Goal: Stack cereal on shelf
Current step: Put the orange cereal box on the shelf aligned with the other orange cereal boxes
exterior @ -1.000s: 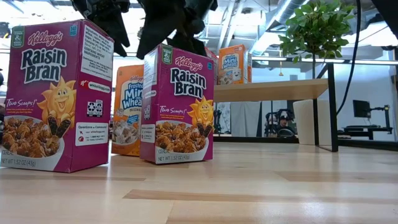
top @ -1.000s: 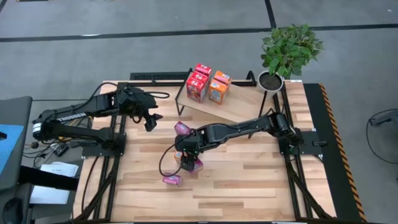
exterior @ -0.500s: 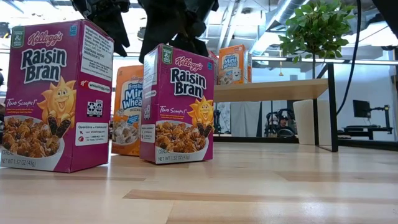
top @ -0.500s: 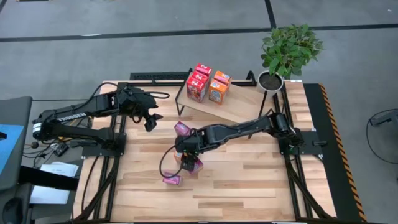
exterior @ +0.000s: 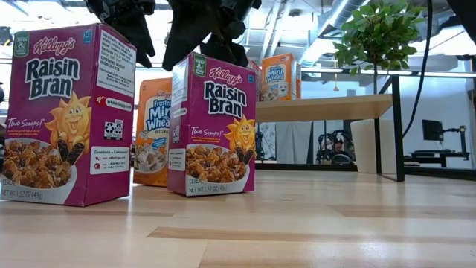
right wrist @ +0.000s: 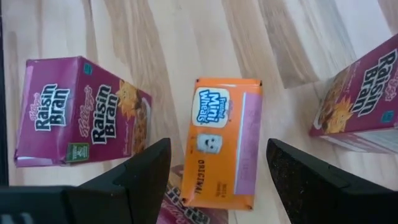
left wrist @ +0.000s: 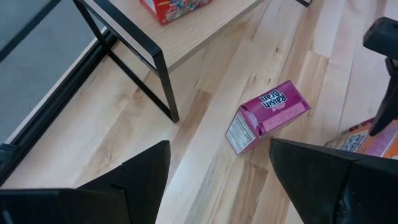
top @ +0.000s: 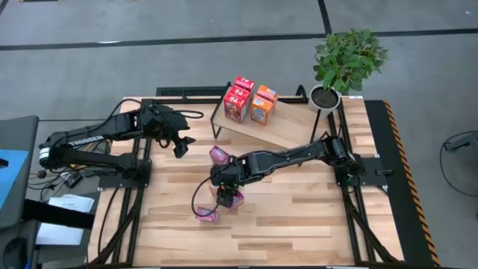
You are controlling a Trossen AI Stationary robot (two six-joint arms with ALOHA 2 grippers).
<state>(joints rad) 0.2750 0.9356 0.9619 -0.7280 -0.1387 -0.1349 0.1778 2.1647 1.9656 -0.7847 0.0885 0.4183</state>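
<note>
My right gripper (top: 224, 188) hangs open over an upright orange Mini Wheats box (right wrist: 221, 143), one finger on either side of it in the right wrist view (right wrist: 217, 155), not touching. Two upright magenta Raisin Bran boxes (exterior: 212, 126) (exterior: 67, 112) stand close by on their bases. A third magenta box (left wrist: 267, 115) lies on its side near the shelf. The shelf (top: 287, 127) carries red boxes (top: 239, 101) and two orange ones (top: 263, 106). My left gripper (top: 181, 146) waits open above the table's left part (left wrist: 219, 149).
A potted plant (top: 347, 63) stands at the shelf's right end. The shelf's black wire legs (left wrist: 140, 65) come down to the table close to the lying magenta box. The right arm (top: 299, 155) stretches across the table's middle. Bare wood lies toward the near right corner (top: 314, 224).
My right gripper has held still above the orange box. The boxes have stayed in place.
</note>
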